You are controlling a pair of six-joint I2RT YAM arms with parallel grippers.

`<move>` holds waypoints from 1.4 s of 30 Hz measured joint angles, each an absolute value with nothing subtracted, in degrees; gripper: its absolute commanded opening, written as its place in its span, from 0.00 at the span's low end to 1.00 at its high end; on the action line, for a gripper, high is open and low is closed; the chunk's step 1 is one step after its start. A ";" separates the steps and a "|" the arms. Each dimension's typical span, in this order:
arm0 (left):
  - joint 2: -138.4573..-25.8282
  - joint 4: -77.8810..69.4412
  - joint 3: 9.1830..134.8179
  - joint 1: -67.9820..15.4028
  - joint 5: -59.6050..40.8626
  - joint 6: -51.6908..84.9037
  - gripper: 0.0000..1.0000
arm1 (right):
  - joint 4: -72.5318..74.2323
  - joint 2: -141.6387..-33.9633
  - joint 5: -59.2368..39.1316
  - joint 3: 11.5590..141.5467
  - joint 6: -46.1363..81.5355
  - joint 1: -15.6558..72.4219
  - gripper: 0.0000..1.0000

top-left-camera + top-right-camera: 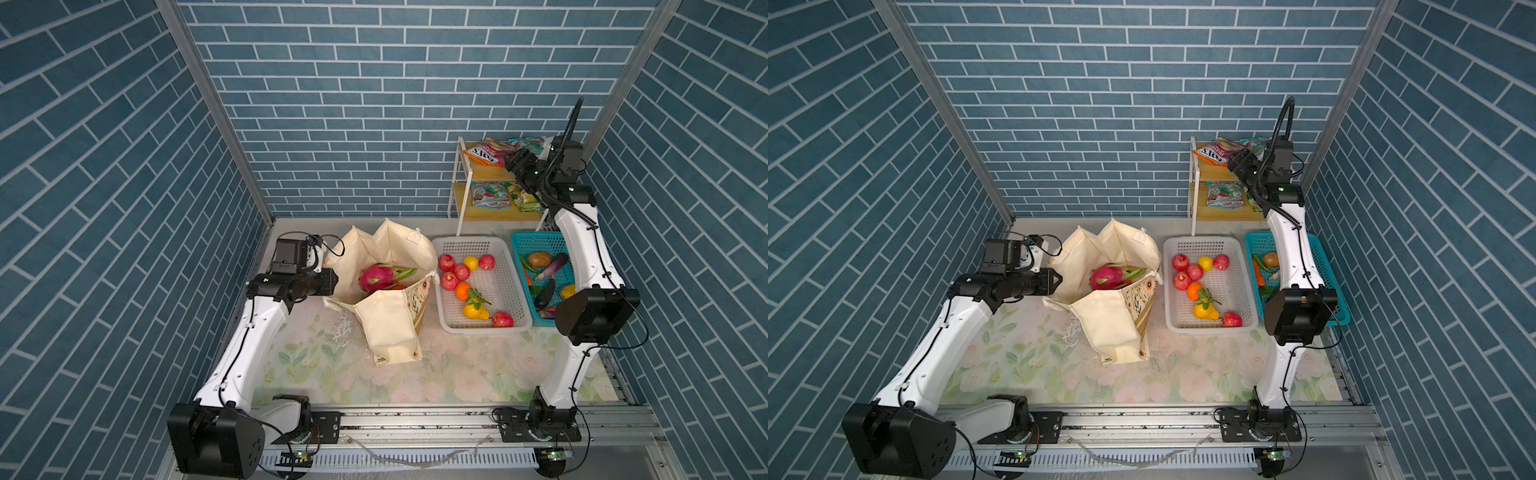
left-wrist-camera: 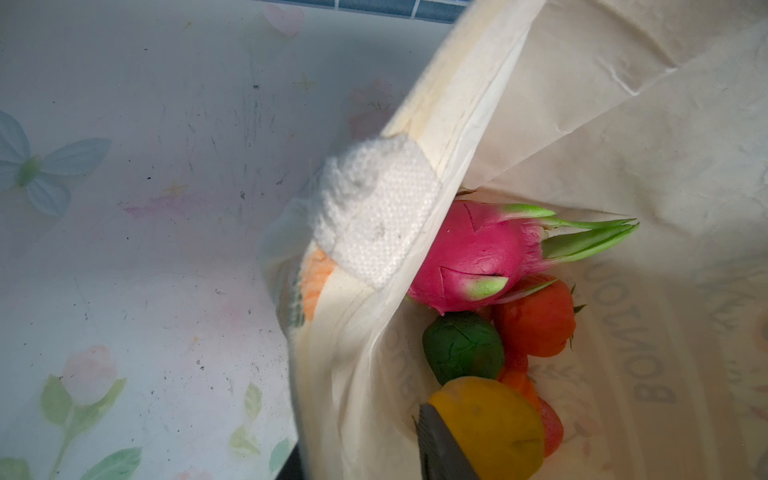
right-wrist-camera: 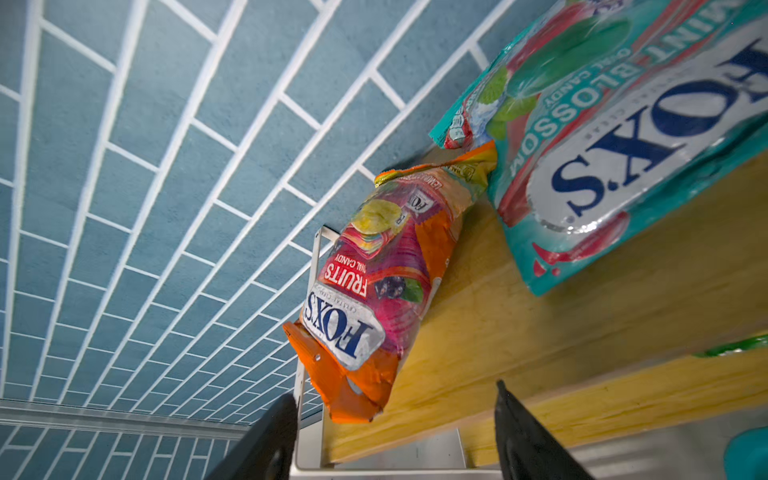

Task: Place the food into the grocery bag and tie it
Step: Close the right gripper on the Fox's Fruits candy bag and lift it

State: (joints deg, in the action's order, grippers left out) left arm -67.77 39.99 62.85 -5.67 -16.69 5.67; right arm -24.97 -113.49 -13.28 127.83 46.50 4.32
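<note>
The cream grocery bag (image 1: 386, 328) stands open at mid-table. A pink dragon fruit (image 1: 376, 278) lies inside it, with a green piece (image 2: 463, 347), a red one (image 2: 536, 318) and a yellow one (image 2: 490, 424) beside it. My left gripper (image 1: 332, 282) is shut on the bag's left rim, with the fabric between its fingers (image 2: 440, 449). Up at the top shelf, my right gripper (image 1: 509, 160) is open. The end of an orange FOX'S packet (image 3: 374, 291) lies just ahead of its fingers (image 3: 523, 432). A teal FOX'S packet (image 3: 623, 124) lies next to the orange one.
A white basket (image 1: 469, 240) right of the bag holds red apples (image 1: 447, 262), an orange (image 1: 462, 291) and yellow pieces. A teal basket (image 1: 536, 241) of vegetables sits under my right arm. The two-level wooden shelf (image 1: 461, 183) stands at the back right, with more packets (image 1: 490, 194) lower down.
</note>
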 measured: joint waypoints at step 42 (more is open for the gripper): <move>-67.64 40.21 62.85 -5.69 -16.05 5.52 0.38 | -22.50 -126.10 -16.49 139.76 58.85 4.99 0.08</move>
